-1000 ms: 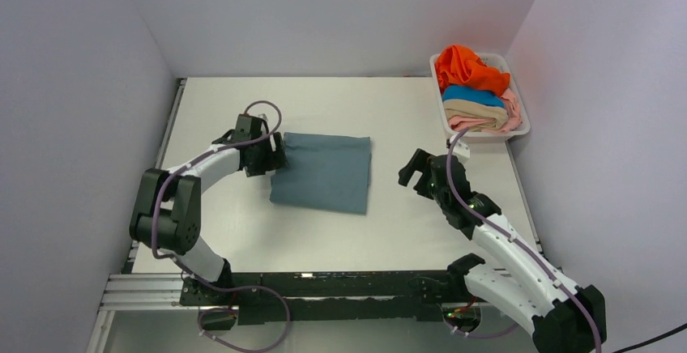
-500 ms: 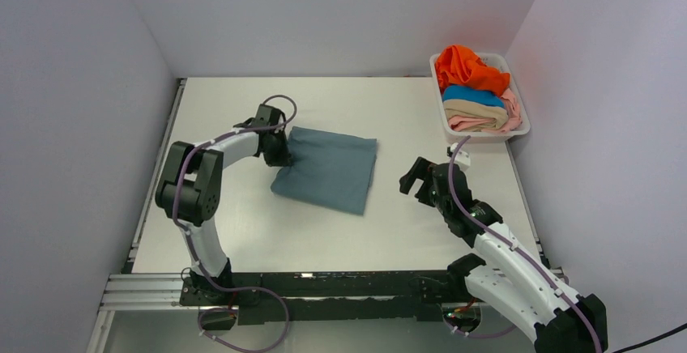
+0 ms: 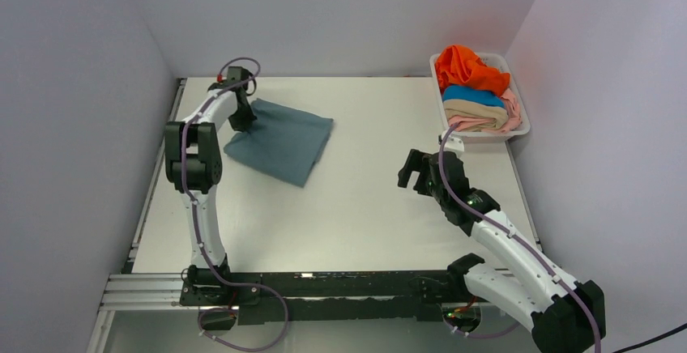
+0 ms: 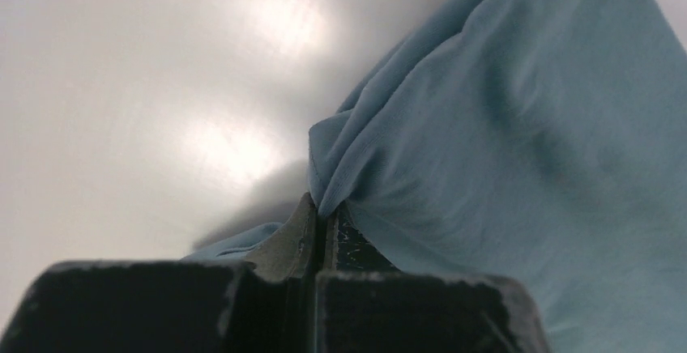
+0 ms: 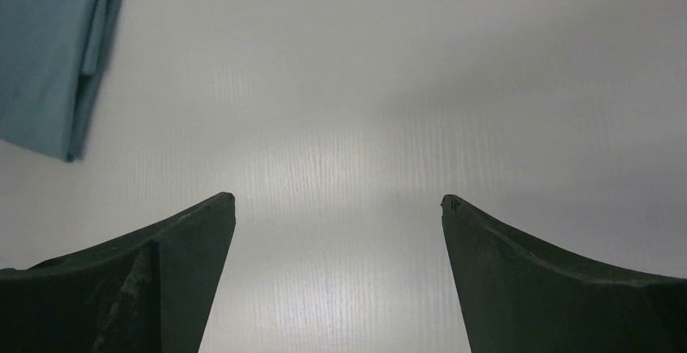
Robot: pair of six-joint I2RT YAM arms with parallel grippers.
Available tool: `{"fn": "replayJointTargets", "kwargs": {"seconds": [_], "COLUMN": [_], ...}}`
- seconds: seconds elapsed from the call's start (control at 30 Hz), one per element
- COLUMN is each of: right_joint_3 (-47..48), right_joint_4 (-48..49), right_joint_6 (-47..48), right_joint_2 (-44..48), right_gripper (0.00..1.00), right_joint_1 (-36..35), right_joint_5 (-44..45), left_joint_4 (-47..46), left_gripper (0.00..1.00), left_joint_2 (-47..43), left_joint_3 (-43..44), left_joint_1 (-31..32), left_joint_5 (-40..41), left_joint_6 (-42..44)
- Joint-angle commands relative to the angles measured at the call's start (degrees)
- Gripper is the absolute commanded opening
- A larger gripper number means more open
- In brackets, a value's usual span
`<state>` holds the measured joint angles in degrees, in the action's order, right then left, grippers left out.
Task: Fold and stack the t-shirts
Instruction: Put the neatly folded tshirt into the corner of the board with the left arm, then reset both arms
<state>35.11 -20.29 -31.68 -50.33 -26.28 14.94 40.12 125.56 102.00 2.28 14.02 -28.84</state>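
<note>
A folded grey-blue t-shirt (image 3: pixel 282 139) lies skewed on the table's far left. My left gripper (image 3: pixel 243 116) is shut on the middle of its left edge; in the left wrist view the cloth (image 4: pixel 502 142) bunches between the closed fingertips of the left gripper (image 4: pixel 326 211). My right gripper (image 3: pixel 415 176) hovers open over bare table at centre right, nothing between its fingers (image 5: pixel 186 240); in the right wrist view the right gripper (image 5: pixel 338 203) faces the table, with a corner of the grey-blue shirt (image 5: pixel 49 53) at top left. Orange (image 3: pixel 468 68), bright blue (image 3: pixel 471 94), tan (image 3: pixel 486 110) and pale pink (image 3: pixel 470 122) t-shirts are piled in the basket.
The white plastic basket (image 3: pixel 525 123) stands at the table's far right corner, against the right wall. Walls close in the table on the left, back and right. The table's left edge (image 3: pixel 162 167) runs close beside the left arm.
My left gripper shut on the middle of the shirt's left edge and dragged the shirt toward the far left, turning it askew. The right arm has barely shifted.
</note>
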Motion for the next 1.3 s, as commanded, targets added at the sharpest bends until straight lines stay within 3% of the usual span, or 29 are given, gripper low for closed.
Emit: {"fn": "replayJointTargets", "kwargs": {"seconds": [0.0,0.3,0.73,0.8,0.83,0.97,1.03,1.17,1.27], "right_joint_3": [3.76,1.65,4.46,4.76,4.8,6.09,6.97,7.29,6.57], "right_joint_4": [-1.76,-1.48,-3.26,-3.42,-3.12,-2.74,-2.99,-2.89,-3.32], "right_joint_6": [3.55,1.73,0.22,-0.58,-0.57,0.99,0.85,-0.49,-1.81], "right_joint_2": [-1.38,2.72,-1.49,-1.53,-1.29,-0.8,-0.34,1.28,2.97], "right_gripper": [1.0,1.0,1.0,1.0,1.0,1.0,1.0,1.0,1.0], "right_joint_1": [0.05,0.06,0.04,0.03,0.02,0.02,0.04,0.11,0.12], "right_joint_5": [-0.11,-1.57,-1.72,-0.91,-0.74,1.01,2.24,3.28,3.54], "left_joint_4": [3.51,2.27,1.4,1.94,2.12,6.18,7.1,5.07,0.53], "left_gripper": [0.0,0.0,0.02,0.14,0.28,0.66,0.97,0.99,1.0], "left_joint_2": [2.96,9.48,13.04,10.92,9.42,2.02,-3.6,-19.06,-31.41], "left_joint_3": [6.55,15.74,24.27,23.67,23.8,26.8,25.23,14.89,0.55], "left_joint_1": [-6.31,-16.34,-19.77,-20.15,-20.21,-20.21,-20.21,-20.09,-18.09], "left_joint_5": [4.18,0.33,-2.33,-3.11,-3.21,-3.22,-4.52,-12.34,-17.91], "left_joint_6": [3.68,7.56,8.59,7.94,7.92,7.69,6.49,3.16,1.02]}}
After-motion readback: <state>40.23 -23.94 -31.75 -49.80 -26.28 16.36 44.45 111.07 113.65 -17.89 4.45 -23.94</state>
